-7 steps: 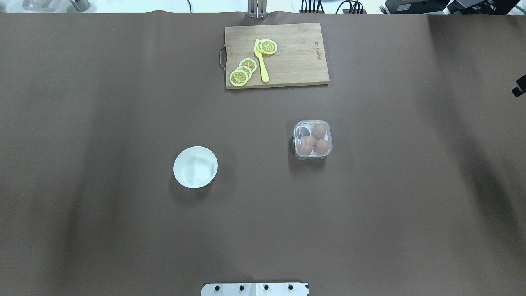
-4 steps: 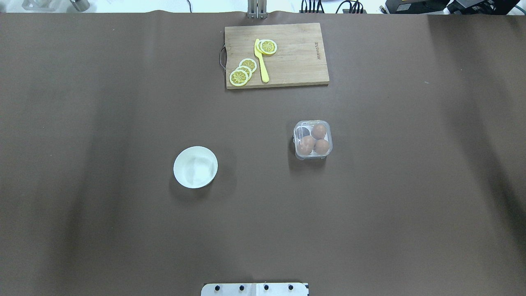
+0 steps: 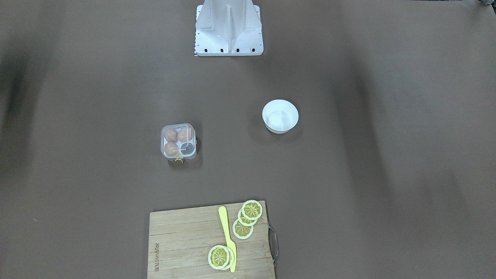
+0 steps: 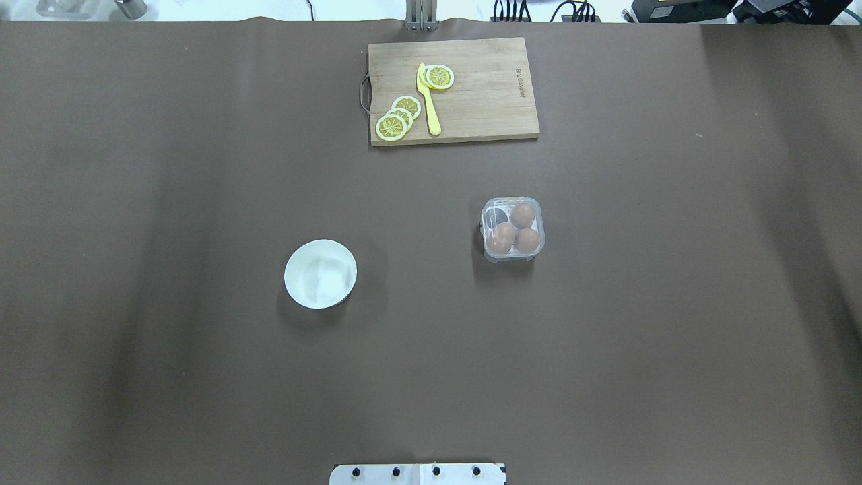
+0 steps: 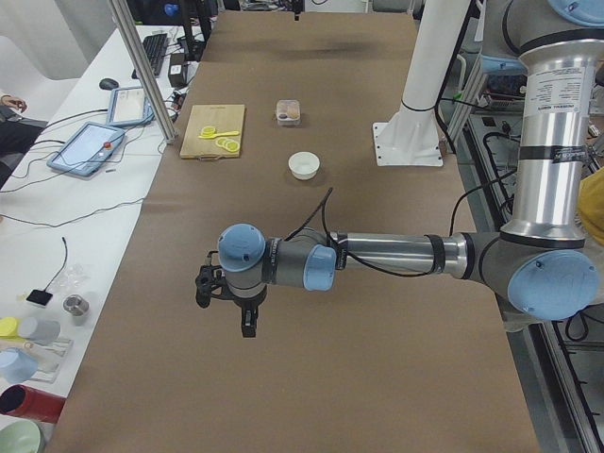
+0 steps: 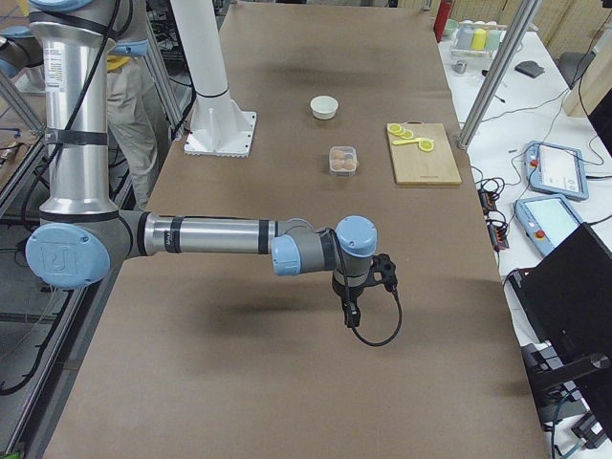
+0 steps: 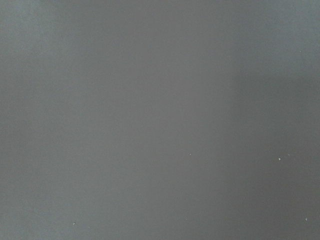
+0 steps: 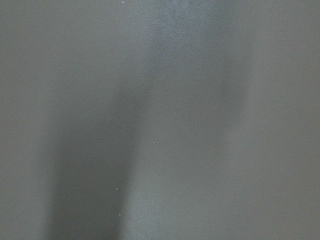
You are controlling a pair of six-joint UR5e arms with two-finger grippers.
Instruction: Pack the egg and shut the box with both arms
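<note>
The clear box (image 4: 512,229) stands right of the table's middle with its lid down; it also shows in the front view (image 3: 178,142). Three eggs lie in it (image 4: 522,215), (image 4: 502,237), (image 4: 527,240); one cell is empty. A yellow string (image 3: 179,159) hangs at its far side. My left gripper (image 5: 247,326) and right gripper (image 6: 351,316) show only in the side views, each held above bare table far from the box, outside the overhead view. I cannot tell whether they are open or shut. Both wrist views show only table cover.
An empty white bowl (image 4: 320,273) sits left of the box. A wooden cutting board (image 4: 485,101) at the far edge carries lemon slices (image 4: 397,120) and a yellow knife (image 4: 428,101). The white robot base (image 3: 228,27) stands at the near edge.
A black part of the right gripper at the overhead view's right edge one second ago has moved out of that view. The box, eggs and bowl have not moved.
</note>
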